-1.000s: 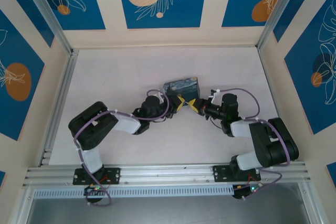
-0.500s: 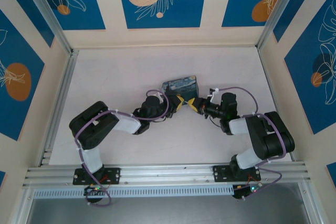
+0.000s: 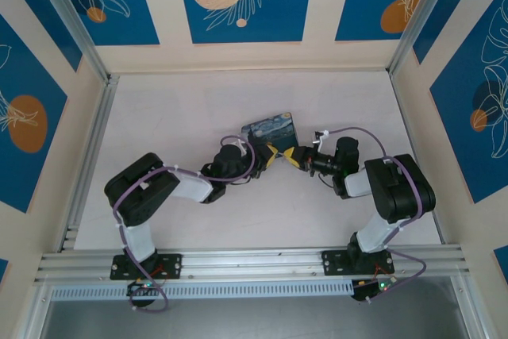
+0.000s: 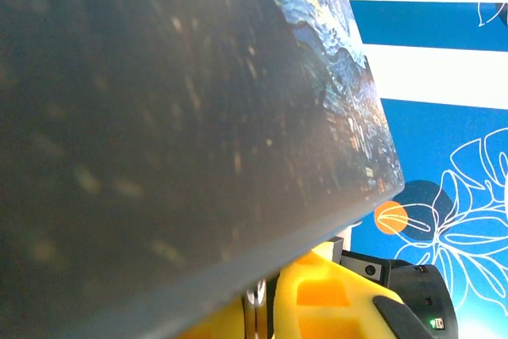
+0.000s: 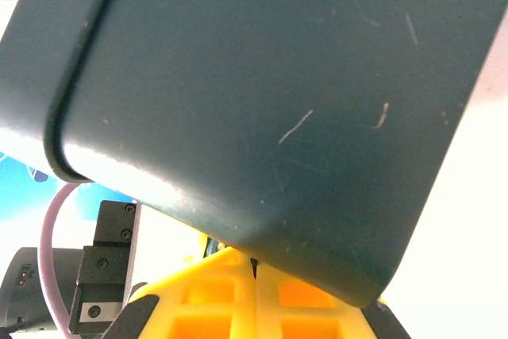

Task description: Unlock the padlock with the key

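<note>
My two grippers meet tip to tip just below the dark-blue painted box (image 3: 268,127). The left gripper (image 3: 272,156) has its yellow fingers (image 4: 333,307) shut on a small silvery metal part, which I take to be the padlock (image 4: 255,306). The right gripper (image 3: 294,157) is shut with a thin dark sliver, the key (image 5: 254,266), sticking out between its fingertips. A bluish bit of the padlock (image 5: 209,244) peeks out behind the right gripper's left finger. In both wrist views the box (image 4: 159,117) (image 5: 262,93) looms above the fingers and hides most of the lock and key.
The white table (image 3: 198,109) is walled by blue flower-printed panels, with an aluminium rail (image 3: 246,262) along the near edge. Both arms bend inward towards the centre, the right arm's elbow (image 3: 401,188) raised.
The right arm's elbow has swung inward and up while its gripper stayed at the meeting point. The painted box has turned slightly and shifted a little left. The left arm has barely moved.
</note>
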Controlling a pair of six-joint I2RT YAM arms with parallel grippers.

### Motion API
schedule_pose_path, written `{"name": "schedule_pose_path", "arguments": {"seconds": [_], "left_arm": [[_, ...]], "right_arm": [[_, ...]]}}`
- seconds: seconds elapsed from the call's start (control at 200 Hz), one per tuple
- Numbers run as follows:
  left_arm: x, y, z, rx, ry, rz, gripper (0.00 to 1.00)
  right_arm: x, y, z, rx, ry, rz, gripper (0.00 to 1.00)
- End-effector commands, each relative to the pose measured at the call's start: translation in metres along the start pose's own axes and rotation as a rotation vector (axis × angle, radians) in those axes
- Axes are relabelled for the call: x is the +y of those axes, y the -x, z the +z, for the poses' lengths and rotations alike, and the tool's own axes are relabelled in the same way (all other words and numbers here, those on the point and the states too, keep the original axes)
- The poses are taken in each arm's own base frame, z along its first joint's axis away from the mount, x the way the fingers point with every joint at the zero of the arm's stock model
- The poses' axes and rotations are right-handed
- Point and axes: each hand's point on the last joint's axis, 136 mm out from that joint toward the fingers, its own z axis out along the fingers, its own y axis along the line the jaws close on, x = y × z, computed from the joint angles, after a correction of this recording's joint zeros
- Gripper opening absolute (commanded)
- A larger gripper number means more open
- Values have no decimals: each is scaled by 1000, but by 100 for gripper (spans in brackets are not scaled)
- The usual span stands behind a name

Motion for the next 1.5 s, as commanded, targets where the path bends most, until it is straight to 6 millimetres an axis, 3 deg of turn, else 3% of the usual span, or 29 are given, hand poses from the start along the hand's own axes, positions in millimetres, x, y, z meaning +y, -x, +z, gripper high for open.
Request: {"name": "schedule_pose_path", "arguments": {"seconds": [0.0,0.3,0.83,1.305,1.495], "left_arm": [[-75,-55,-9,223,-225,72,0],[-69,-55,-9,223,-207,76,0],[-72,-55,-1,207,-211,79,0],[-83,-64,-3,236,-260,73,0],[-69,-64,1,228,-225,66,0]], "right_arm": [[9,4,6,21,27,-51,0],[14,6,8,40,38,-41,0],[15,-27,32,69,11,82,0],[14,-17,38,63,62,83,0],[27,-25,54,90,87,81,0]]}}
